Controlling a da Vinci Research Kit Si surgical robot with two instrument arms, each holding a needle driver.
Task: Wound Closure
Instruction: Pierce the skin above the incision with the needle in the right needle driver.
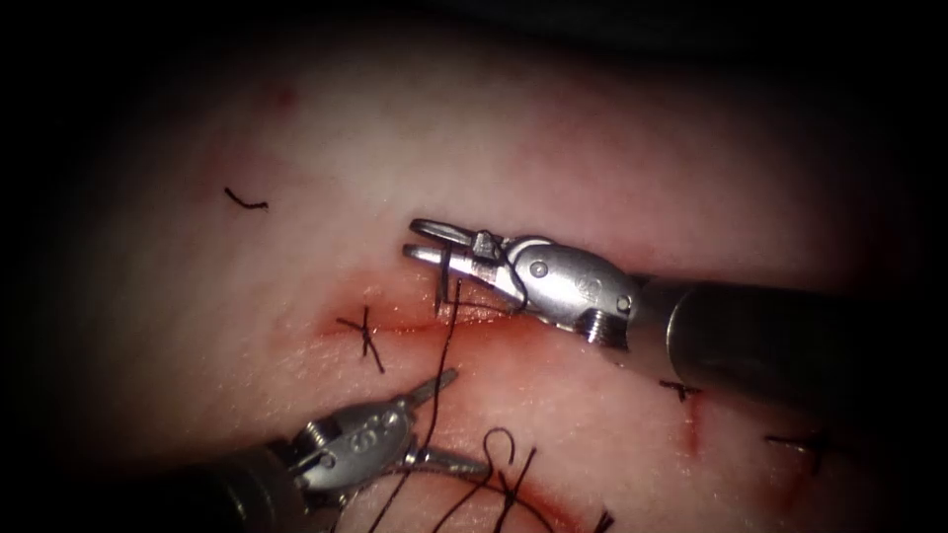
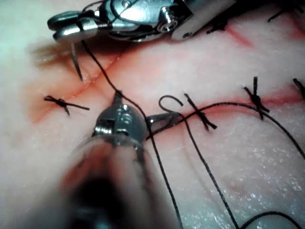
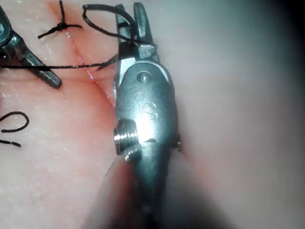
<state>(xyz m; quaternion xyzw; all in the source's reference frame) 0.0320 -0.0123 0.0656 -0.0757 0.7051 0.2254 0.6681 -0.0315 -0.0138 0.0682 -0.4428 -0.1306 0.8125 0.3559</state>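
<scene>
1. The needle (image 1: 440,288) is sitting right at the cut (image 1: 415,326): upper end clamped in the right tool (image 1: 427,240), the rest hanging straight down with its point touching the tissue (image 1: 592,168) at the cut line. Can't tell how deep the point is going in.
2. The right tool is reaching the cut from its right side, jaws nearly closed and gripping the needle close to one end. In the left wrist view the same tool (image 2: 64,26) is holding the needle (image 2: 76,64) steeply tilted over the cut (image 2: 102,74).
3. The thread (image 1: 446,355) is running from the right tool's jaws down across the cut, passing between the left tool's jaws and on toward the near edge of the tissue.
4. The left tool (image 1: 464,419) is hovering just below the cut, jaws spread wide, gripping nothing; the thread is only passing between them.
5. A knotted stitch (image 1: 367,336) is sitting across the cut just left of the needle.
6. Red fluid (image 1: 513,341) is lining the cut, right of the needle.
7. A cut thread end (image 1: 245,201) is lying loose on the tissue well above and left of the cut.
</scene>
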